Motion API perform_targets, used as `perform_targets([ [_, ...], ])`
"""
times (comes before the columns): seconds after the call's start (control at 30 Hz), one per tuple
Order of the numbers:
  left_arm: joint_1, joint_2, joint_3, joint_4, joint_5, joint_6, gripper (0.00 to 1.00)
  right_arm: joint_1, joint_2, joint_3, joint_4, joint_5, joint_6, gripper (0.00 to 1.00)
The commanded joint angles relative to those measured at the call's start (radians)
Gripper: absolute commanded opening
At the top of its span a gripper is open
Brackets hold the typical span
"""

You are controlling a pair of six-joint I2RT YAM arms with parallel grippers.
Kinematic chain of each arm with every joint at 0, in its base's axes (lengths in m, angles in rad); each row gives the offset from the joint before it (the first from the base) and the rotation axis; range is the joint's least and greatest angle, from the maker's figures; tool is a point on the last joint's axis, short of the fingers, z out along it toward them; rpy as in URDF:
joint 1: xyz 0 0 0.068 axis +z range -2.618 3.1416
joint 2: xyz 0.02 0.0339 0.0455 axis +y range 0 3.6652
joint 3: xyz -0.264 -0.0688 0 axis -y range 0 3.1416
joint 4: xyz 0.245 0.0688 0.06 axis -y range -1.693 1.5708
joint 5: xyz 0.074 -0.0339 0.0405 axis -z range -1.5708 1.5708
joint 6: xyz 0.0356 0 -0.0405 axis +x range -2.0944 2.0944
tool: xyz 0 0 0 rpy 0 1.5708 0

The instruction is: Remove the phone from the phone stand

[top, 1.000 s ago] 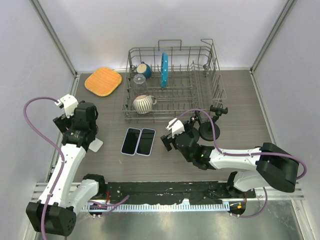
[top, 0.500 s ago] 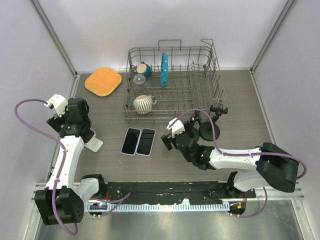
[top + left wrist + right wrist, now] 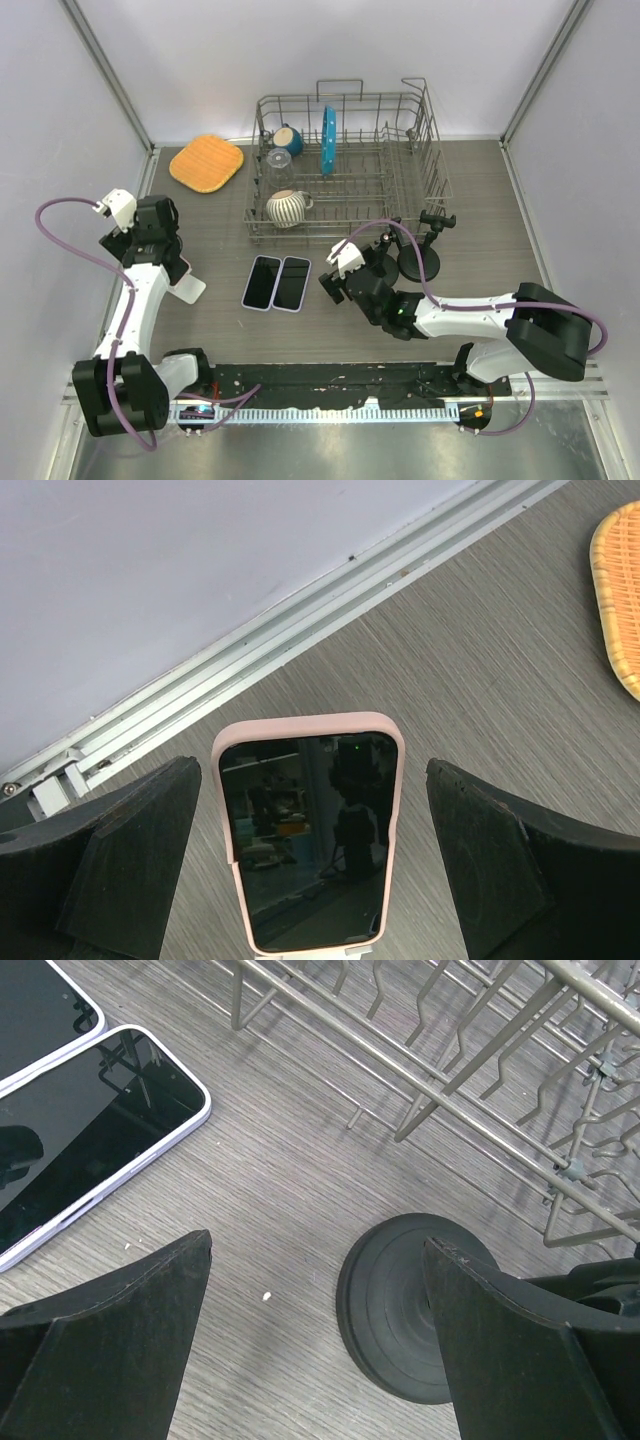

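Observation:
A phone [image 3: 310,840] in a pink case leans upright on a white phone stand [image 3: 191,290] at the left of the table. The stand's lip [image 3: 320,950] shows under the phone's lower edge. In the top view only the phone's pink edge [image 3: 181,268] shows beneath the left wrist. My left gripper [image 3: 312,772] is open, one finger on each side of the phone and well apart from it. My right gripper [image 3: 345,274] is open over bare table at centre right, holding nothing.
Two phones [image 3: 262,282] [image 3: 292,284] lie flat mid-table. A black stand with a round base [image 3: 400,1310] is under my right gripper's right finger. A wire dish rack [image 3: 350,165] with mugs and a blue plate stands behind. An orange mat [image 3: 207,162] lies at back left.
The left arm lowered a little, shifted slightly toward the left wall and settled over the pink-cased phone. The right gripper shifted slightly and narrowed a little, still open.

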Motion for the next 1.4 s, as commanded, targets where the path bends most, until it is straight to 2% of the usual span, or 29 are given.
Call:
perform_targets([
  [0.0, 0.005, 0.02, 0.006, 0.028, -0.004, -0.027, 1.0, 0.009, 0.001, 0.039, 0.026, 0.005, -0.011, 0.91],
  [0.67, 0.007, 0.074, 0.013, -0.094, -0.031, -0.111, 1.0, 0.012, 0.029, 0.059, -0.001, 0.019, -0.02, 0.9],
  [0.87, 0.007, 0.06, 0.005, -0.09, -0.005, -0.123, 0.95, 0.012, 0.026, 0.059, -0.004, 0.018, -0.02, 0.9],
  [0.93, 0.007, 0.06, 0.003, -0.085, -0.001, -0.123, 0.92, 0.012, 0.027, 0.06, -0.004, 0.016, -0.021, 0.9],
  [1.23, 0.007, 0.0, 0.019, -0.11, -0.007, -0.096, 0.63, 0.013, 0.04, 0.063, -0.005, 0.03, -0.021, 0.89],
  [1.37, 0.007, -0.04, 0.029, -0.111, -0.004, -0.074, 0.54, 0.015, 0.046, 0.066, -0.005, 0.031, -0.021, 0.89],
])
